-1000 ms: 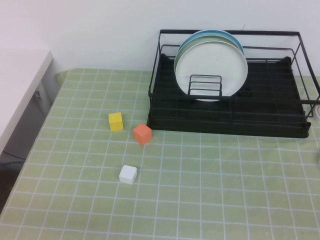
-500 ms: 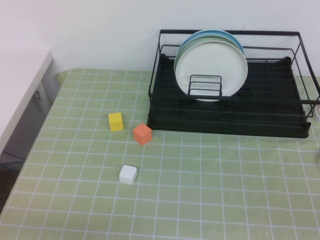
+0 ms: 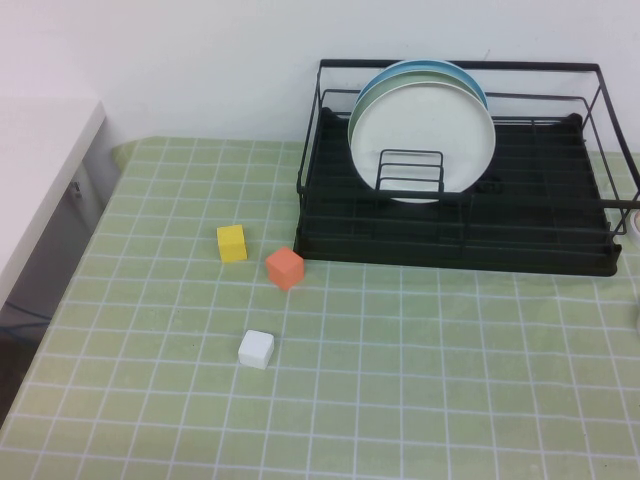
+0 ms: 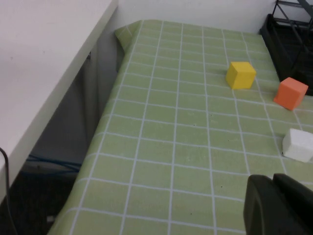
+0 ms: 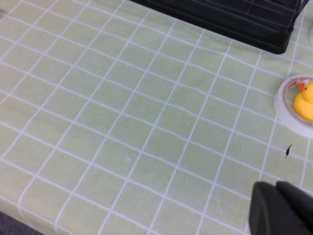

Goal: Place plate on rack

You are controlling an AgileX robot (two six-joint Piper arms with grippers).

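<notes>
The white plate [image 3: 425, 135] stands upright in the black wire rack [image 3: 540, 235] at the table's back right, leaning behind a small wire divider. A pale green plate edge [image 3: 353, 112] and a blue plate [image 3: 470, 85] stand close behind it. Neither gripper shows in the high view. My left gripper [image 4: 274, 182] is shut and empty, well above the table's left front, near the white cube; the rack's corner [image 4: 293, 29] shows far off. My right gripper [image 5: 276, 188] is shut and empty over the table's right front, in front of the rack [image 5: 234, 17].
A yellow cube [image 3: 231, 243], an orange cube [image 3: 285, 267] and a white cube [image 3: 256, 349] lie left of the rack. A white ring with a yellow duck [image 5: 304, 104] lies near my right gripper. A white counter [image 3: 40, 170] borders the table's left side.
</notes>
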